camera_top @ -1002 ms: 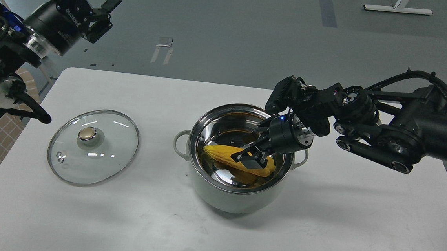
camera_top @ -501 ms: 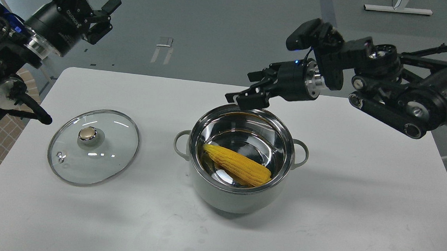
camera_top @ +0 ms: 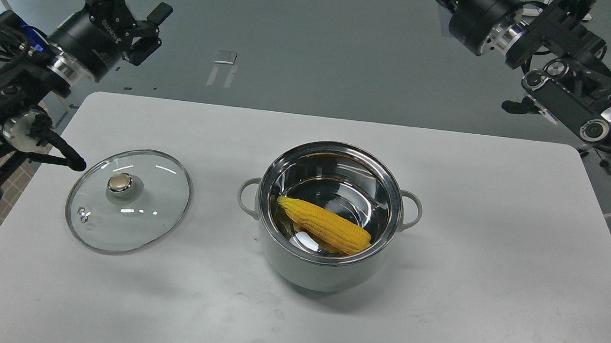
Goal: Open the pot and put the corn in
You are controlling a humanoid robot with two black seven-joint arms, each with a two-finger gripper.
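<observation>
While the bright yellow corn cob (camera_top: pixel 324 226) lies inside the lidless pale grey-green pot (camera_top: pixel 328 216) on the white desk (camera_top: pixel 495 233), the left gripper (camera_top: pixel 146 26) hangs beyond the desk, fingers (camera_top: pixel 160 13) spread, empty; the right gripper's fingers are out of frame.

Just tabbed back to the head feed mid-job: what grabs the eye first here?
The bright yellow corn stands out, lying diagonally inside the open pot at the middle of the white table. To the pot's left, the glass lid lies flat on the table, knob up. Both arms are raised clear of the table; the left gripper hangs open at top left.
</observation>
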